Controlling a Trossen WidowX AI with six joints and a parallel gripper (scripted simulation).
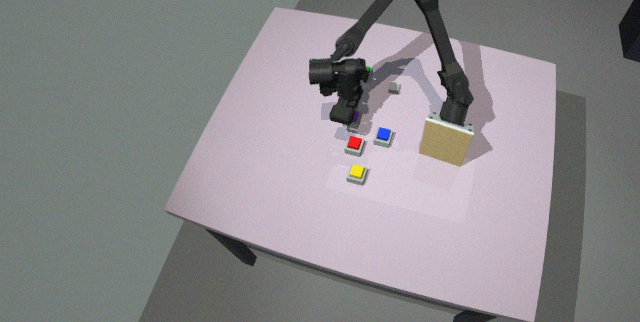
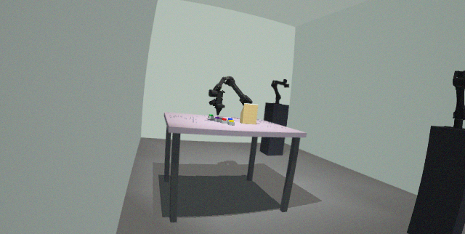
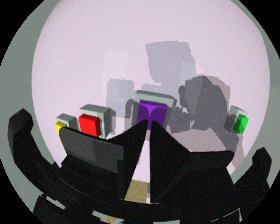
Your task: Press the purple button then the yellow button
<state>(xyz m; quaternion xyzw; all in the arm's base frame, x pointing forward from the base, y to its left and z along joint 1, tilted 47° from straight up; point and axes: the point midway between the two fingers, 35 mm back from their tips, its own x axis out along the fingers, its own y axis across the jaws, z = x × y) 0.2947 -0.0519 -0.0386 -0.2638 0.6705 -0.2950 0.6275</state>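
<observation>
My gripper [image 2: 218, 113] [image 3: 149, 124] is shut and empty, pointing down just above the purple button. The purple button [image 1: 355, 116] [image 2: 217, 118] [image 3: 151, 111] sits on a grey base and is partly hidden by the gripper in the top view. In the wrist view the fingertips overlap the near edge of its cap; a small gap shows in the exterior view. The yellow button [image 1: 357, 171] [image 2: 232, 121] [image 3: 60, 128] stands beyond the red one, clear of the gripper.
The red button [image 1: 354, 142] [image 3: 90, 125] stands between purple and yellow. The blue button [image 1: 384, 134] is beside red. The green button [image 1: 368, 69] [image 3: 241, 124] is behind the gripper. A small grey block [image 1: 394, 88] lies near the arm, whose base is at a tan box [image 1: 446, 143] [image 2: 249, 114].
</observation>
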